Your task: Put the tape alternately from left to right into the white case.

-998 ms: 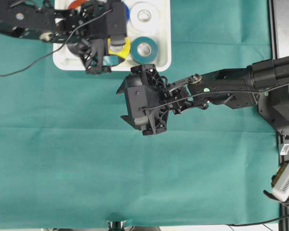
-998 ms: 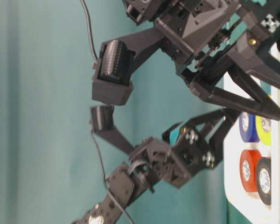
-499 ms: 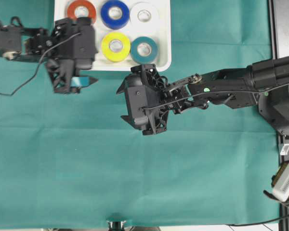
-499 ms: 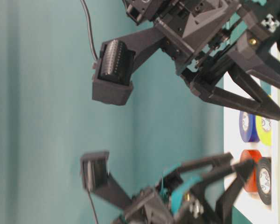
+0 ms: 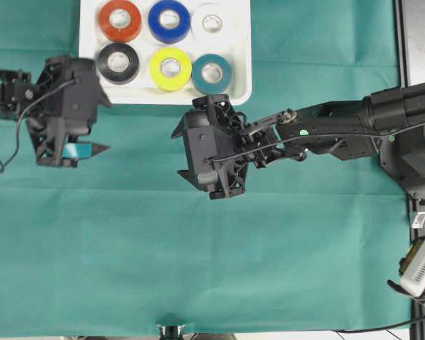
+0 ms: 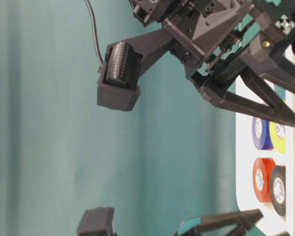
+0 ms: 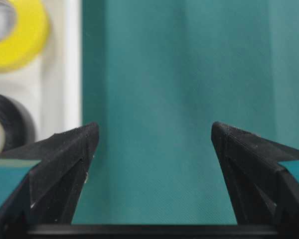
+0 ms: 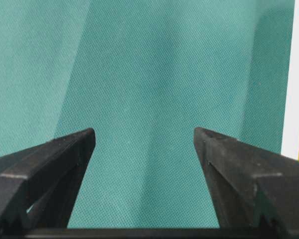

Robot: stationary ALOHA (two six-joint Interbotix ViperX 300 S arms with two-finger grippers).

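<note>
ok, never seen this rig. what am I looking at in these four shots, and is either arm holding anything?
Two black robot arms work over a table under a green cloth. The overhead shot looks straight down. The table-level shot is taken low, from the side, and appears turned on its side. The other two come from cameras on each wrist, looking out between that arm's own jaws.

The left gripper is over bare cloth just outside the white case; the right gripper is near the middle of the table. Both have their jaws wide open with only cloth between them, so nothing is held.

The case is a shallow tray holding six tape rolls in two rows: red-orange roll, blue roll and white roll in one, black roll, yellow roll and teal roll in the other. No roll lies on the cloth.
</note>
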